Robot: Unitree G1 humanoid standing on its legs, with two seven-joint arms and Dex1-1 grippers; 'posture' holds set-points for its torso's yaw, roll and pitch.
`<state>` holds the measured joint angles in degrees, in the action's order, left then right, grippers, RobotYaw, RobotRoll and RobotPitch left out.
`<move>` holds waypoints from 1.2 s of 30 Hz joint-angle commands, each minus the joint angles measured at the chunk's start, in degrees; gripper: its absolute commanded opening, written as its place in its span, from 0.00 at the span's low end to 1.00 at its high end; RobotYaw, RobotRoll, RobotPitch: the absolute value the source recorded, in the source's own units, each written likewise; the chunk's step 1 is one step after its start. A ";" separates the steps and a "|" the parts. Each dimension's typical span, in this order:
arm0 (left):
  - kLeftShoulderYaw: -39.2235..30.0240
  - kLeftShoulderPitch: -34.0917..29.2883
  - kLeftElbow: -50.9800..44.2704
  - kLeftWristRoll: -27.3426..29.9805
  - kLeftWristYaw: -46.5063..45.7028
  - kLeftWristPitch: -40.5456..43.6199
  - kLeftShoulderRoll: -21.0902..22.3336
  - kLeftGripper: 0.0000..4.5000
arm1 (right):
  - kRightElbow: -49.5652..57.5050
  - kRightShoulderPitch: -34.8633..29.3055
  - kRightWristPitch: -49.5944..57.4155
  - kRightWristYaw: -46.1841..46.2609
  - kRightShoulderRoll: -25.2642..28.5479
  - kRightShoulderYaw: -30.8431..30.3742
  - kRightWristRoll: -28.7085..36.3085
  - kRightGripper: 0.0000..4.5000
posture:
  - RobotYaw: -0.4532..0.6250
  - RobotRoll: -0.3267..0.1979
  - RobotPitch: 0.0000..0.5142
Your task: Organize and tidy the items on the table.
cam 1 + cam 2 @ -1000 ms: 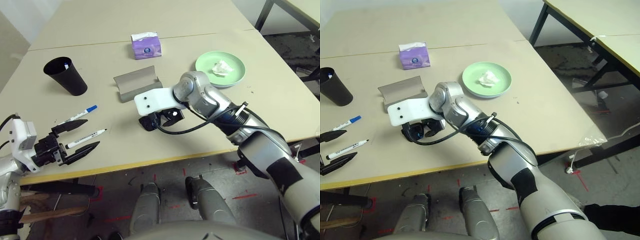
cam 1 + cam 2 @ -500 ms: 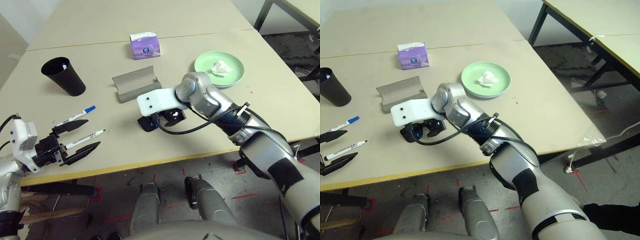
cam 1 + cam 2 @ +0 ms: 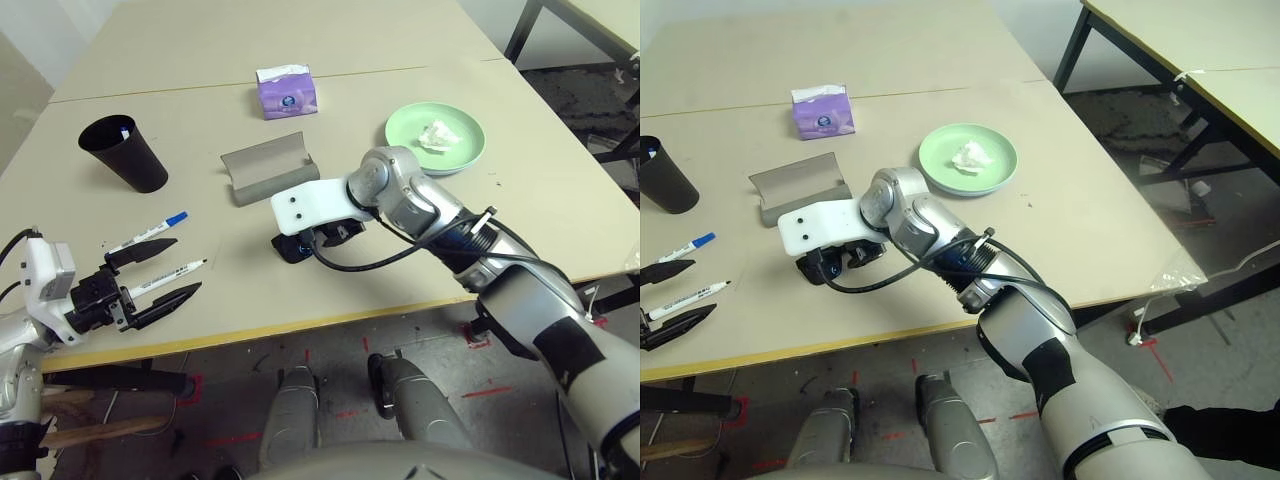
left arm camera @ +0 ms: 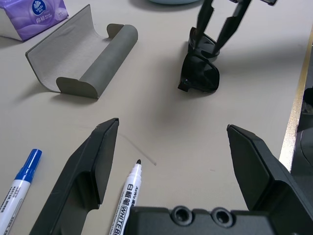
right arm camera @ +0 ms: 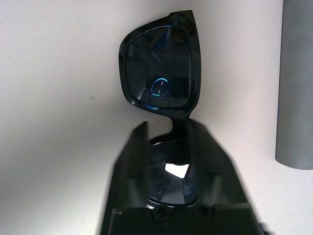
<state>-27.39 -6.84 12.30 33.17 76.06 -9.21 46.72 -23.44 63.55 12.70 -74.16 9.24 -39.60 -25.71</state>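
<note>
- The right gripper (image 4: 221,33) is at the centre of the head views, its two black fingers closed in around one lens of the black sunglasses (image 4: 200,73), which lie on the table (image 3: 400,60).
- In the right wrist view the fingers sit on either side of the near lens; the far lens stays free.
- The left gripper (image 3: 158,279) is at the lower left of the frame, its fingers spread wide around the black-capped marker (image 3: 168,277).
- The blue-capped marker (image 3: 150,232) lies just above it.
- The grey glasses case (image 3: 267,167), lying open, is just above the sunglasses, near the frame's centre.
- The black cup (image 3: 123,152) stands at the upper left, something white and blue inside it.
- The purple tissue box (image 3: 286,92) sits at the top centre, near the table's seam.
- The light-green plate (image 3: 437,140) at the upper right holds the crumpled white tissue (image 3: 435,133).
</note>
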 commanded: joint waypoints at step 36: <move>0.22 1.07 1.86 -0.51 0.01 0.28 -0.51 1.00 | 2.12 2.05 2.11 -3.54 1.41 0.87 1.11 0.99 | 0.41 0.62 0.34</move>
<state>-27.39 -5.40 13.54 33.14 75.68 -9.04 46.39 -22.75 64.71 14.27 -76.82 10.48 -39.44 -25.30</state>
